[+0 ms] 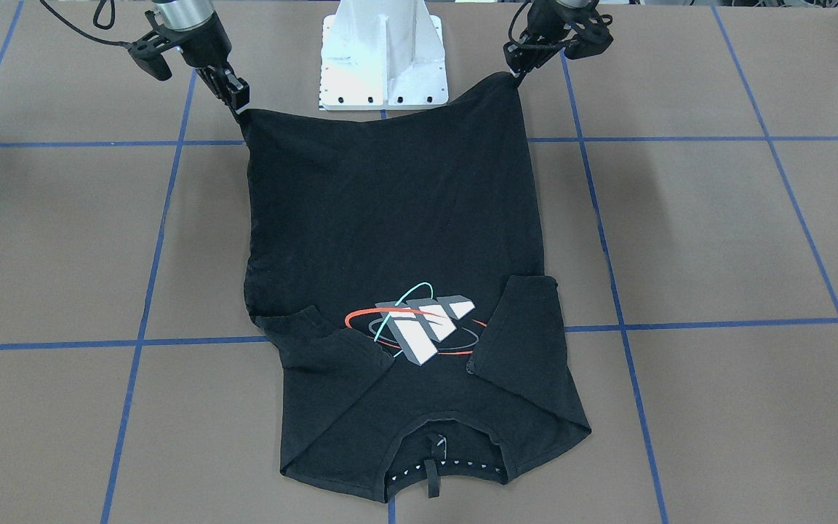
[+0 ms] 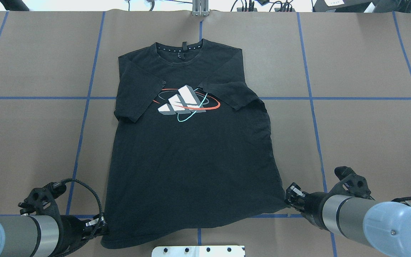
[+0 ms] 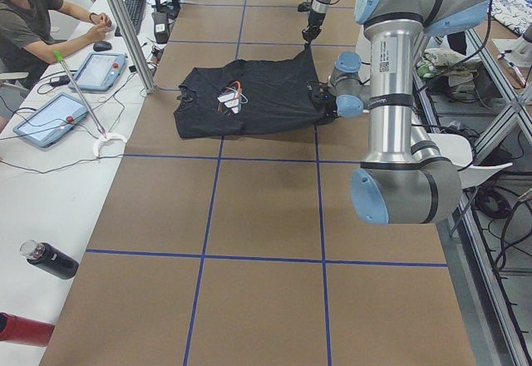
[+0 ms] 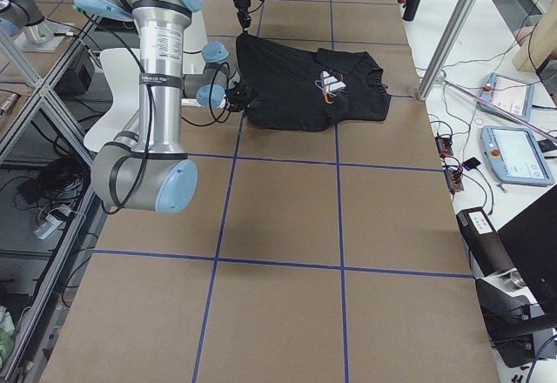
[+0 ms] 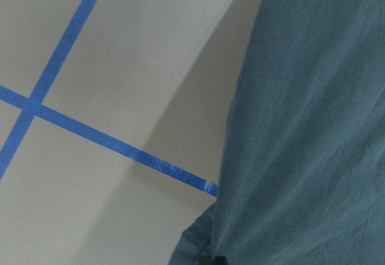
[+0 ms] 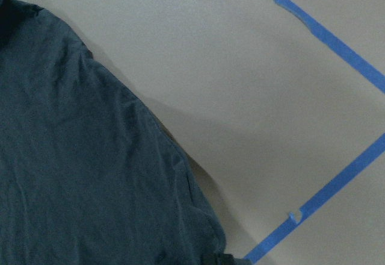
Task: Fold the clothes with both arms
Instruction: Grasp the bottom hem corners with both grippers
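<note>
1. Left pincer (image 2: 102,225): jaws clamped on the T-shirt's (image 2: 191,153) hem corner on the robot's left, with the corner held well clear of the table (image 2: 369,142).
2. Right pincer (image 2: 288,200): jaws closed on the opposite hem corner, also held off the surface, with a shadow beneath the cloth.
3. T-shirt: black, short-sleeved, face up at mid-table.
   - The hem is stretched between the two pincers, just in front of the white pedestal base (image 1: 382,65).
   - The collar (image 2: 178,48) lies at the far side.
   - Both sleeves (image 2: 136,94) are folded inward, flanking the chest graphic (image 2: 184,103) of grey-white blocks ringed by red and cyan ellipses.
4. Table: brown, gridded with blue tape (image 2: 334,98).
5. Containers: a black bottle (image 3: 48,259) and a red bottle (image 3: 18,330) on the white side table (image 3: 50,191). Their contents cannot be told.
6. Person (image 3: 29,21): seated at that side table near two tablets (image 3: 100,71).
</note>
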Available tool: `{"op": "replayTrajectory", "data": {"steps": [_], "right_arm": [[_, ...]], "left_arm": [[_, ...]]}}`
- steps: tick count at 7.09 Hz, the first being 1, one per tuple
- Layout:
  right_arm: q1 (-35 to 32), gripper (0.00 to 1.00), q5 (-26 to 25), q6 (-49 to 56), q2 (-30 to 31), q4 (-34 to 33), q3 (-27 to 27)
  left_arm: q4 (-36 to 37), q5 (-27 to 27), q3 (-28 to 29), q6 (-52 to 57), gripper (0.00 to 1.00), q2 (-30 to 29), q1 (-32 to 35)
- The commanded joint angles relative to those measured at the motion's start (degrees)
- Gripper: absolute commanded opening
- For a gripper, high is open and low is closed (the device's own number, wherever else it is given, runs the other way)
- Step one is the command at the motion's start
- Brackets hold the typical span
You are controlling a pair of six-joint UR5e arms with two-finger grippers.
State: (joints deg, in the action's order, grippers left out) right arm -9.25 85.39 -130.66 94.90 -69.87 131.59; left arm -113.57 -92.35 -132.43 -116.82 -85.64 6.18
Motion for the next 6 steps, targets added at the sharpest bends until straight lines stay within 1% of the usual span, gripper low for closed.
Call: {"op": "replayTrajectory", "data": {"steps": [1,2,3,4,5,6], "right_arm": [[-1.29,0.00,1.80,0.23,1.15,0.00,0.87],[-2.60,0.00,2.41,0.58,1.86,0.00,1.04],[-4.10,0.00,5.03,0.75,1.95,0.00,1.13],[-3.94,0.00,5.31,0.76,1.78,0.00,0.78],[-3.85,0.00,4.88,0.67,1.60,0.00,0.26],[-3.76,0.00,4.79,0.67,0.99,0.00,-0.27]], "left_arm": [[0.98,-0.56,3.39,-3.67,0.00,-1.98,-0.99],[2.03,-0.64,2.27,-3.76,0.00,-1.29,0.05],[3.08,-1.60,0.00,-4.46,0.00,-1.63,0.23],[4.57,-1.61,4.24,-6.12,0.00,-1.81,-0.72],[5.80,-0.91,6.46,-5.35,0.00,-1.55,0.05],[5.82,1.88,10.40,-5.34,0.00,-1.63,-0.20]]}}
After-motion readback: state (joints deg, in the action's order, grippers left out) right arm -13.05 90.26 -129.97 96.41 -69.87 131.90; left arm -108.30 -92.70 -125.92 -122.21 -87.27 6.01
